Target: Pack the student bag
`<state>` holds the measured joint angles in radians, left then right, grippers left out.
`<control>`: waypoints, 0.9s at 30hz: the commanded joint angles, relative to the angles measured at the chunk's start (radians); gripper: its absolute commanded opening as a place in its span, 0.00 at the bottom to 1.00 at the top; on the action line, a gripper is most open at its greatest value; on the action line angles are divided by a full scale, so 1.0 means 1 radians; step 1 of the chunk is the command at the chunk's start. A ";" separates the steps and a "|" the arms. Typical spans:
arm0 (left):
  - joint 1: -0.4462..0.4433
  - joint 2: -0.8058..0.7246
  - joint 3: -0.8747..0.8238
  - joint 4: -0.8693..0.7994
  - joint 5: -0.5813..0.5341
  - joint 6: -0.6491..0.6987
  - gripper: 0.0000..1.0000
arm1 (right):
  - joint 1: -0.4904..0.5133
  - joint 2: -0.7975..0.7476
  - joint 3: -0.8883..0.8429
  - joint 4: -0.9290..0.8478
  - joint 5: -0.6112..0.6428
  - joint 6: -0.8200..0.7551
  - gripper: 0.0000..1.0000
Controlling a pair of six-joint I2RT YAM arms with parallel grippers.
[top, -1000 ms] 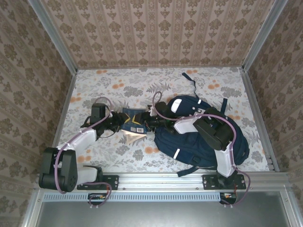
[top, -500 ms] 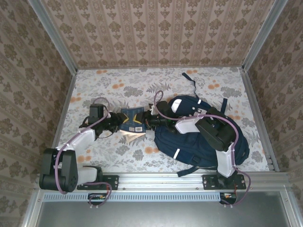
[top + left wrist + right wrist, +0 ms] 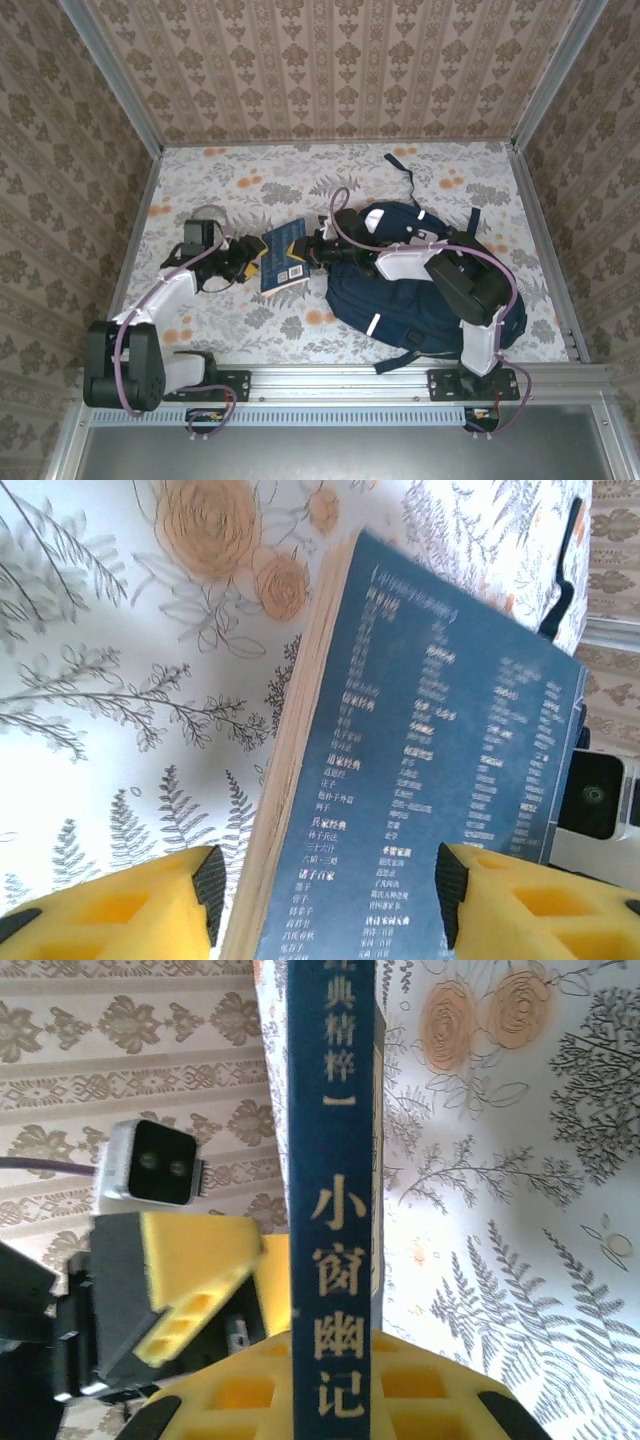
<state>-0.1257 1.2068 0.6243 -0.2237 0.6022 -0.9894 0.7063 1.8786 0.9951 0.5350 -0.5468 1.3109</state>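
Right gripper (image 3: 312, 250) pinching book (image 3: 283, 262) by its spine; left gripper (image 3: 246, 262) spread.
Bag (image 3: 430, 300) lies right of book, just behind right gripper; left gripper straddles book's opposite edge.

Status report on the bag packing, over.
Left hand open, straddling the book. Right hand shut on the book, spine side. Student bag lies beside it, book not yet inside.

Left arm (image 3: 160, 295) and right arm (image 3: 480, 340) white-shelled with black joints, purple cables (image 3: 117, 360), yellow pads (image 3: 110, 905) on jaws
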 commanded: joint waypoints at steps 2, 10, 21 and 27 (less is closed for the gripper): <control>0.037 -0.093 0.077 -0.148 -0.056 0.115 0.64 | -0.020 -0.148 0.068 -0.213 0.055 -0.155 0.00; 0.020 -0.082 0.082 0.075 0.132 -0.001 0.66 | -0.036 -0.234 0.063 -0.119 -0.048 -0.104 0.00; -0.083 -0.029 0.063 0.356 0.174 -0.198 0.65 | -0.042 -0.267 -0.004 0.082 -0.108 0.020 0.00; -0.096 -0.041 0.032 0.464 0.163 -0.297 0.36 | -0.063 -0.296 -0.028 0.081 -0.105 0.019 0.00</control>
<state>-0.2115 1.1835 0.6689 0.1417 0.7528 -1.2201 0.6502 1.6386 0.9714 0.5426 -0.6159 1.3201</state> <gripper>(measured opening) 0.414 0.139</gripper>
